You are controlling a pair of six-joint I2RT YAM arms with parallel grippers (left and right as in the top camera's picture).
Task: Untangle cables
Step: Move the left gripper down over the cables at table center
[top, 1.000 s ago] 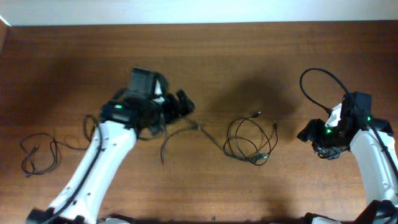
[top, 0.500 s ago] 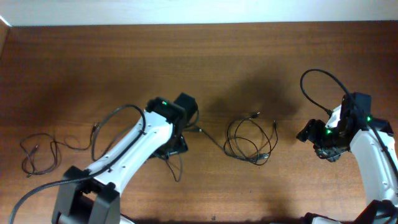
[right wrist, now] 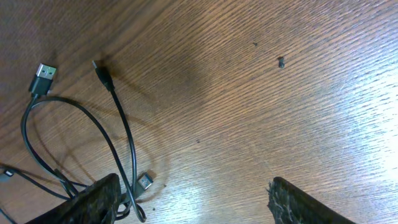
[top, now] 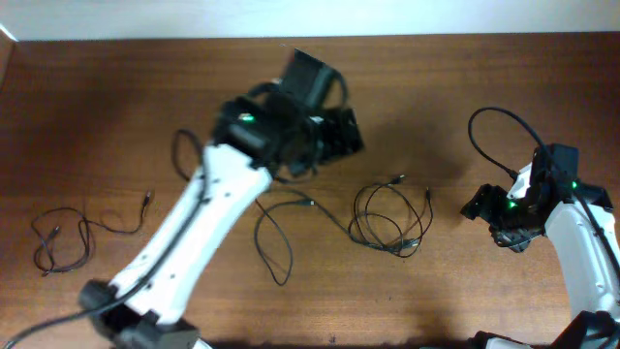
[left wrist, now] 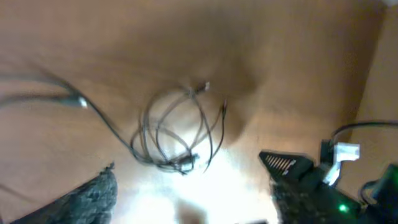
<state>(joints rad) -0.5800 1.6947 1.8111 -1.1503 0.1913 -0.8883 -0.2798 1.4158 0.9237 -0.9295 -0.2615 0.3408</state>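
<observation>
My left tool stands wide open, empty, near the coiled cable mid counter. My right tool is open, empty. A loose cable lies left of the coil, a third cable far left.

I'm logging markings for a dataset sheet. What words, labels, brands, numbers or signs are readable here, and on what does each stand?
No text can be read in any view.
USB plug of the cables: metal shell, no legible mark.
White part on the right arm, seen from the left wrist: too blurred to tell whether it bears lettering.
Table: wood grain only, no print.
</observation>
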